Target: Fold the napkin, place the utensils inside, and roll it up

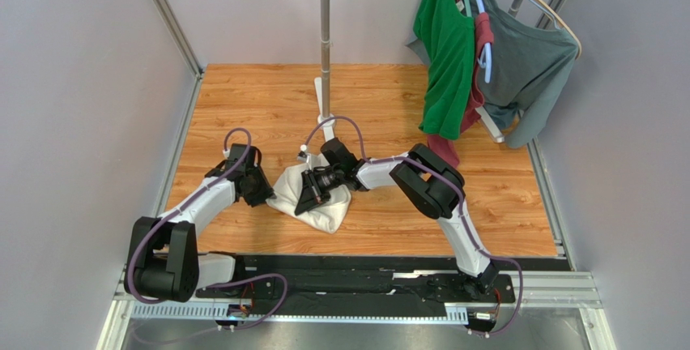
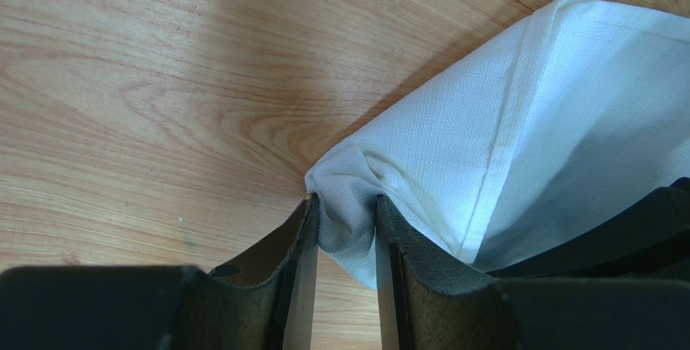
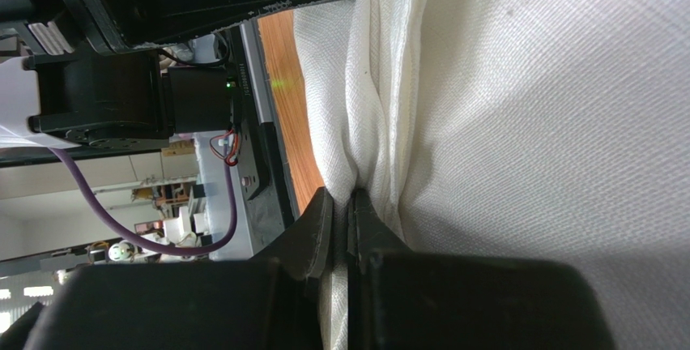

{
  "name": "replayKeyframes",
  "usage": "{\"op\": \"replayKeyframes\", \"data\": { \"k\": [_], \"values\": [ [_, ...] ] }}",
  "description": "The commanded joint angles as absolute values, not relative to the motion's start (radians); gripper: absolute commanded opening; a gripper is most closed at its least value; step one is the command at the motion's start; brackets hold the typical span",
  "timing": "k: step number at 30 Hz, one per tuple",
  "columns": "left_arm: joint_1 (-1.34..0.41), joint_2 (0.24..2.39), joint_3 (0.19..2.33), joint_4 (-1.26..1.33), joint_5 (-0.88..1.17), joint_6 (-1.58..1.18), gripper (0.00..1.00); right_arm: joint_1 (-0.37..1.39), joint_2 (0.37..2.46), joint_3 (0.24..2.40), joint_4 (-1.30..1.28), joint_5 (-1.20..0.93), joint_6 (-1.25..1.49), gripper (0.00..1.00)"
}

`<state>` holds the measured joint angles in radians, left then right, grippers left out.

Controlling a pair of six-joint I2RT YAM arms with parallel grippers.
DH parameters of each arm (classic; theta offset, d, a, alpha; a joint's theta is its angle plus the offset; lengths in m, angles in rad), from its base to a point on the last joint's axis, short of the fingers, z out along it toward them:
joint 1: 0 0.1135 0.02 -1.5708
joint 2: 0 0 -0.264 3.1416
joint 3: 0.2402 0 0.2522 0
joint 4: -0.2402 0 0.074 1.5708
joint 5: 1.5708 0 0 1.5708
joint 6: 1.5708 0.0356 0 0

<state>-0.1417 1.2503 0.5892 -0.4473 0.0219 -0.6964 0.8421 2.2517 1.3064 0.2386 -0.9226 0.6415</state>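
The white napkin point(image 1: 328, 204) lies bunched on the wooden table point(image 1: 243, 107) between my two arms. My left gripper point(image 1: 263, 192) is at its left edge. In the left wrist view a gathered corner of the napkin point(image 2: 526, 123) fills the gap of the left gripper point(image 2: 344, 204), touching both fingers. My right gripper point(image 1: 312, 196) comes in from the right, pointing toward the near edge. In the right wrist view the right gripper point(image 3: 350, 196) is shut on a fold of the napkin point(image 3: 526, 123). The utensils are out of view.
A white pole stand point(image 1: 325, 42) rises at the table's back middle. A green shirt point(image 1: 445, 50) and a grey shirt point(image 1: 530, 66) hang on hangers at the back right, a red cloth point(image 1: 483, 34) between them. Grey walls close both sides.
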Motion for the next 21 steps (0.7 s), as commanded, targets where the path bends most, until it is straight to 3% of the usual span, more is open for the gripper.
{"op": "replayKeyframes", "data": {
  "k": [1,4,5,8,14,21],
  "values": [
    [-0.147,1.299,0.609,-0.518,0.002,-0.64,0.12,0.827,2.226,1.304,0.104,-0.759,0.531,0.07],
    [-0.147,1.322,0.629,-0.531,0.002,-0.629,0.08,0.827,2.163,1.301,0.061,-0.743,0.49,0.23],
    [-0.147,1.328,0.633,-0.532,0.002,-0.626,0.08,0.827,2.143,1.296,0.051,-0.735,0.48,0.34],
    [-0.149,1.338,0.641,-0.537,0.002,-0.62,0.06,0.827,2.054,1.287,0.005,-0.692,0.42,0.46],
    [-0.149,1.344,0.647,-0.538,0.002,-0.615,0.04,0.857,1.863,1.238,-0.141,-0.545,0.286,0.51],
    [-0.149,1.345,0.649,-0.54,0.002,-0.615,0.03,1.029,1.715,1.169,-0.275,-0.235,0.251,0.52]
  ]
}}
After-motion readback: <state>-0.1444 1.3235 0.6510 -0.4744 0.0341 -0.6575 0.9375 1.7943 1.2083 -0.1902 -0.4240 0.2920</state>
